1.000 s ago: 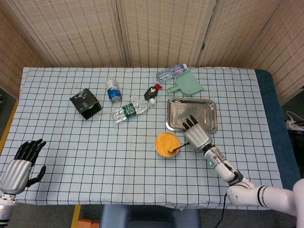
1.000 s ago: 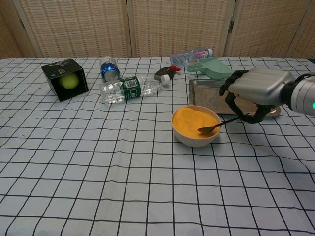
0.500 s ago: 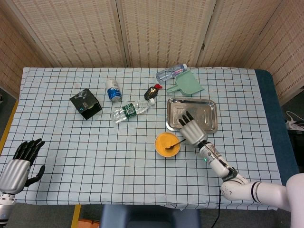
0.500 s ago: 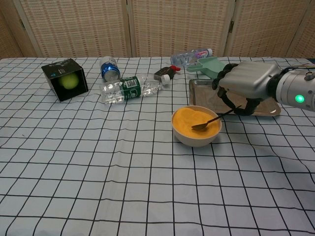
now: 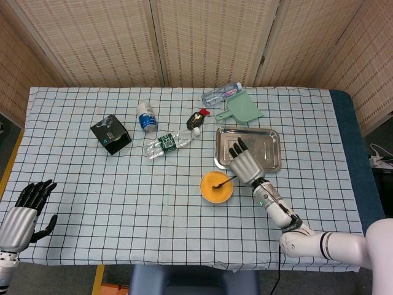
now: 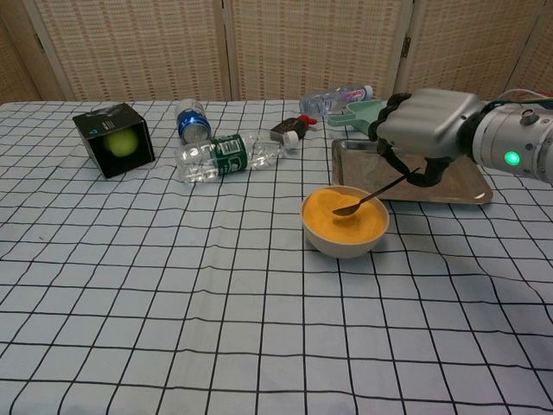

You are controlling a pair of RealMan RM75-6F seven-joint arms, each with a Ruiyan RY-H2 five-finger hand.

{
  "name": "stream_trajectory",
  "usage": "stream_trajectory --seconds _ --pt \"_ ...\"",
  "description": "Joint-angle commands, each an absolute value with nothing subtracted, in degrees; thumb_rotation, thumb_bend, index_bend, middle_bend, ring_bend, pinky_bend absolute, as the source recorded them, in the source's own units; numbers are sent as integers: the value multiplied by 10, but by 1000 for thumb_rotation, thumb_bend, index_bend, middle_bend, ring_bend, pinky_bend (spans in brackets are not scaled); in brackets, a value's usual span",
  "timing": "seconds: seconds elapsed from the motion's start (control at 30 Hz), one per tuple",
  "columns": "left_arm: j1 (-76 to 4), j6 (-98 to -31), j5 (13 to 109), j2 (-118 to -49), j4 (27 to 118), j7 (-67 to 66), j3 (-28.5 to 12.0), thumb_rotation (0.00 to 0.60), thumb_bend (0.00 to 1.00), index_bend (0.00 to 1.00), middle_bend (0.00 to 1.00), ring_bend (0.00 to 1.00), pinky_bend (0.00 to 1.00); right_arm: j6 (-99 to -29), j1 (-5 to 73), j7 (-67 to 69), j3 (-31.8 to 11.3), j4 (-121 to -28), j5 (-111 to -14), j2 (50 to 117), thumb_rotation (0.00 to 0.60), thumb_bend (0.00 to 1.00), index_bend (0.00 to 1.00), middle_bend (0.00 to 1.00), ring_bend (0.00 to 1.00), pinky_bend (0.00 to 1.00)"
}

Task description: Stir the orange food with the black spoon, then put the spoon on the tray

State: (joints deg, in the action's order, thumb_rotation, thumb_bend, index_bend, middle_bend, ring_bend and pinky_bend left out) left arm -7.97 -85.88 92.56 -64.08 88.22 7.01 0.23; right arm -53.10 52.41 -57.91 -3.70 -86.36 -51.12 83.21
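Note:
A white bowl of orange food (image 6: 344,220) (image 5: 216,187) stands in front of the steel tray (image 6: 458,186) (image 5: 270,147). My right hand (image 6: 425,130) (image 5: 244,162) holds the black spoon (image 6: 371,197) (image 5: 225,182) by its handle. The spoon slants down to the left, its scoop lying in the orange food near the bowl's middle. The hand hovers over the tray's near left corner. My left hand (image 5: 21,215) shows only in the head view, at the table's near left corner, fingers spread and holding nothing.
Behind the bowl lie a clear bottle with a green label (image 6: 226,156), a blue-labelled bottle (image 6: 192,122), a small dark bottle with a red cap (image 6: 288,130), another clear bottle (image 6: 335,99) and a green dustpan (image 6: 373,118). A black box with a green ball (image 6: 115,140) sits far left.
My right hand has risen and moved back toward the tray. The spoon's scoop has slid from the bowl's right rim toward its middle. The left hand has stayed put.

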Motion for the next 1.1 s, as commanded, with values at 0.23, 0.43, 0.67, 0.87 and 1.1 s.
stream_trajectory --seconds 0.23,0.43,0.67,0.87,1.1 --pt "-80 -859 926 -640 882 74 2 600 464 0 0 0 36 -534 543 -610 -31 -858 -466 839 600 647 1000 167 79 0" --pt "-80 -858 925 -640 881 74 2 600 464 0 0 0 36 -535 553 -616 -27 -848 -452 845 600 646 1000 173 79 0" --pt "-82 -856 925 -640 881 75 1 600 464 0 0 0 36 -551 564 -630 -26 -839 -443 853 600 647 1000 173 79 0" --pt "-81 -858 926 -639 880 78 2 600 464 0 0 0 37 -575 568 -645 -25 -830 -443 867 600 647 1000 173 79 0" --pt "-80 -861 924 -637 880 83 0 600 465 0 0 0 36 -589 567 -644 -25 -823 -452 876 600 647 1000 174 79 0"
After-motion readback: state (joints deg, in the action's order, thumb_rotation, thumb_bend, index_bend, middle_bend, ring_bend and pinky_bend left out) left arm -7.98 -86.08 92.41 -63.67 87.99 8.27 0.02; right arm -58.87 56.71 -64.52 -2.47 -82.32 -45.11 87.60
